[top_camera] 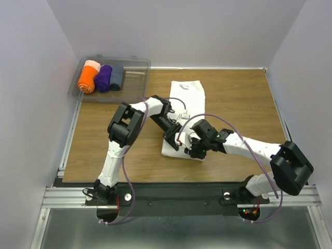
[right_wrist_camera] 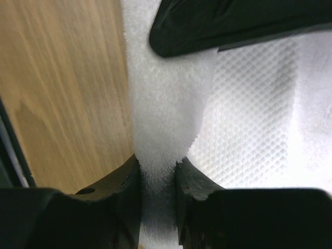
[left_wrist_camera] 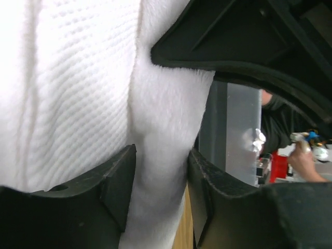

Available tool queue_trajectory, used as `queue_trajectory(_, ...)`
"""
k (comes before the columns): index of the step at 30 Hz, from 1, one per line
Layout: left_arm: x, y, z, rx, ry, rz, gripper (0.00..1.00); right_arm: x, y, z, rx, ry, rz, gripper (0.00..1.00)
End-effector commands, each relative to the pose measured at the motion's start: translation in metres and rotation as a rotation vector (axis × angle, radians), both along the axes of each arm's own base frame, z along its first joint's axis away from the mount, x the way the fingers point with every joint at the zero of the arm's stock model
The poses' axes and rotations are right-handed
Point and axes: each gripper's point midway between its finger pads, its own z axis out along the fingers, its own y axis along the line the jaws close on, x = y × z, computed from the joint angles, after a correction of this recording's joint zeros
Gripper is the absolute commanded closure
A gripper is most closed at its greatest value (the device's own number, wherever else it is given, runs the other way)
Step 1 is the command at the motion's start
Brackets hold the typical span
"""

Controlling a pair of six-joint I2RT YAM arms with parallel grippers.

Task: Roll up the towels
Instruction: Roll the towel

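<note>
White fluffy terry towel (top_camera: 188,97) lies lengthwise, its near edge pinched up.

Bare bench (top_camera: 244,104) right of the white towel (top_camera: 189,93): wide passage there. Bare strip on the towel's left, crossed by the left arm. Far left corner taken by a clear bin (top_camera: 136,70), with an orange roll (top_camera: 87,79), purple roll (top_camera: 104,78) and grey-blue roll (top_camera: 117,77) side by side inside. Towel's near edge crowded by the left end effector (top_camera: 174,140) and right end effector (top_camera: 196,151), close together, cloth filling both finger gaps. Hemmed by walls (top_camera: 31,104) left, far and right.
</note>
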Motion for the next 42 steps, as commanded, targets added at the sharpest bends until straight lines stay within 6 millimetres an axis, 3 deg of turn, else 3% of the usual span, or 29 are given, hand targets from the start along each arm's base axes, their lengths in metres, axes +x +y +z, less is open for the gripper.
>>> queue_trajectory(1, 0.026, 0.026, 0.03, -0.025, -0.181, 0.034, 0.44, -0.029, 0.004, 0.002, 0.039, 0.169, 0.055, 0.75)
queue_trajectory(6, 0.05, 0.044, 0.079, -0.076, -0.328, 0.111, 0.36, -0.035, 0.008, 0.012, 0.073, 0.263, 0.05, 0.8)
queue_trajectory(9, 0.074, 0.064, 0.099, -0.087, -0.427, 0.22, 0.33, -0.037, 0.013, 0.02, 0.088, 0.339, 0.037, 0.8)
queue_trajectory(10, 0.096, 0.074, 0.104, -0.086, -0.479, 0.304, 0.32, -0.039, 0.01, 0.017, 0.078, 0.394, 0.014, 0.8)
queue_trajectory(11, 0.103, 0.08, 0.109, -0.092, -0.517, 0.346, 0.31, -0.041, 0.011, 0.019, 0.083, 0.425, 0.013, 0.8)
queue_trajectory(16, 0.102, 0.118, 0.131, -0.083, -0.801, 0.575, 0.18, -0.04, 0.026, 0.034, 0.152, 0.63, -0.003, 0.79)
queue_trajectory(17, 0.1, 0.121, 0.155, -0.128, -0.93, 0.596, 0.15, -0.038, 0.025, 0.034, 0.162, 0.653, -0.004, 0.79)
queue_trajectory(18, 0.094, 0.13, 0.141, -0.082, -0.971, 0.606, 0.09, -0.038, 0.027, 0.033, 0.164, 0.708, -0.007, 0.79)
queue_trajectory(20, 0.09, 0.14, 0.145, -0.067, -1.095, 0.604, 0.04, -0.033, 0.025, 0.03, 0.176, 0.759, -0.02, 0.78)
queue_trajectory(23, 0.066, 0.153, 0.15, -0.036, -1.325, 0.537, 0.01, -0.028, 0.024, 0.028, 0.202, 0.892, -0.01, 0.78)
queue_trajectory(25, 0.046, 0.154, 0.124, -0.001, -1.39, 0.426, 0.01, -0.038, 0.02, 0.029, 0.211, 1.083, -0.037, 0.78)
queue_trajectory(26, 0.032, 0.155, 0.111, 0.004, -1.415, 0.384, 0.01, -0.025, 0.023, 0.036, 0.287, 1.059, 0.018, 0.78)
queue_trajectory(27, 0.024, 0.154, 0.104, 0.007, -1.445, 0.352, 0.01, -0.026, 0.022, 0.035, 0.295, 1.1, 0.017, 0.79)
queue_trajectory(31, 0.001, 0.139, 0.09, -0.037, -1.62, 0.256, 0.01, -0.016, 0.019, 0.026, 0.305, 1.14, -0.026, 0.79)
queue_trajectory(34, -0.011, 0.119, 0.082, -0.092, -1.653, 0.193, 0.01, -0.013, 0.021, 0.023, 0.314, 1.167, -0.049, 0.78)
queue_trajectory(35, -0.019, 0.102, 0.079, -0.135, -1.658, 0.147, 0.01, -0.011, 0.021, 0.021, 0.31, 1.172, -0.054, 0.78)
queue_trajectory(37, -0.018, 0.092, 0.075, -0.112, -1.706, 0.114, 0.01, -0.012, 0.02, 0.018, 0.301, 1.177, -0.056, 0.78)
queue_trajectory(38, -0.024, 0.076, 0.074, -0.152, -1.747, 0.064, 0.01, -0.012, 0.02, 0.015, 0.289, 1.189, -0.064, 0.78)
queue_trajectory(41, -0.02, 0.062, 0.074, -0.151, -1.825, 0.028, 0.01, -0.011, 0.02, 0.012, 0.272, 1.202, -0.078, 0.77)
queue_trajectory(42, -0.02, 0.059, 0.066, -0.142, -1.822, -0.007, 0.01, -0.009, 0.02, 0.011, 0.27, 1.204, -0.083, 0.76)
